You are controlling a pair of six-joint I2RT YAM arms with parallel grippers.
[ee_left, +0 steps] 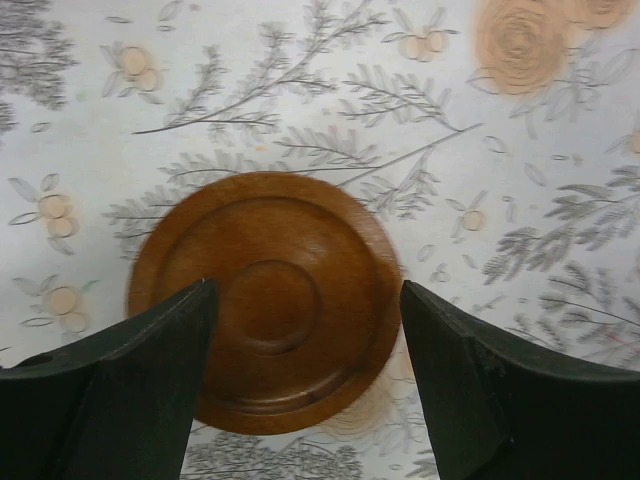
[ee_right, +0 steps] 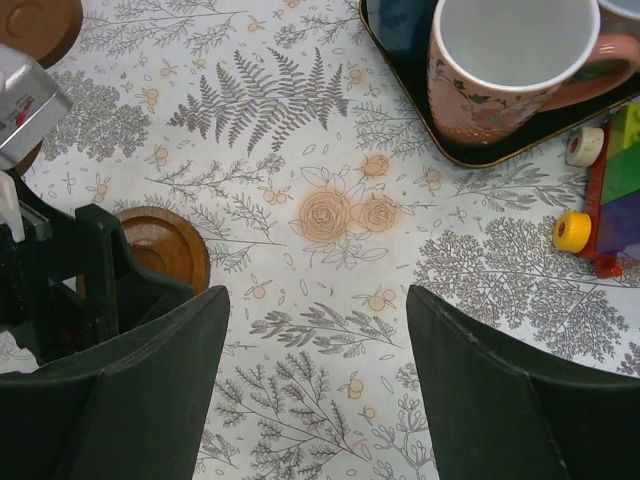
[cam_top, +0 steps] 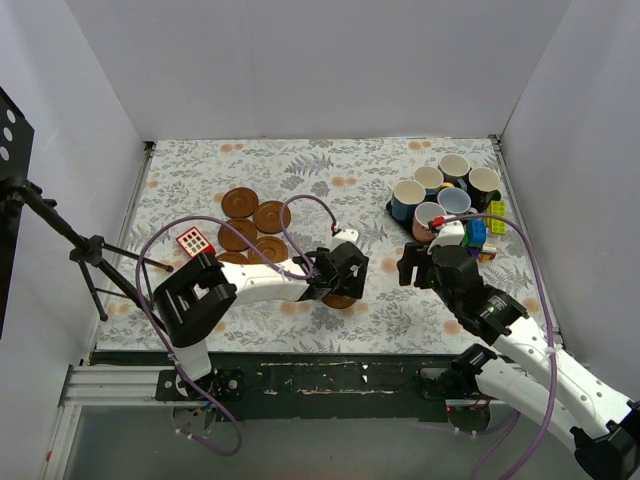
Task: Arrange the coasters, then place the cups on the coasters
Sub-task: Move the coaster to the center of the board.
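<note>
Evidently spacing things out, the left end effector (ee_left: 305, 287) is hovering, jaws apart, over one coaster (ee_left: 265, 240) on the near worktop (cam_top: 200, 170); the right end effector (ee_right: 315, 295), likewise apart, is hanging by the cups (cam_top: 454, 200).

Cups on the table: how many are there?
6 cups, crowded on the dark tray at far right: three nearer the robot, three behind them. None appear hidden.

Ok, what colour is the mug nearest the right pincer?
Pink mug, pale inside; clearest in right wrist view.
</note>
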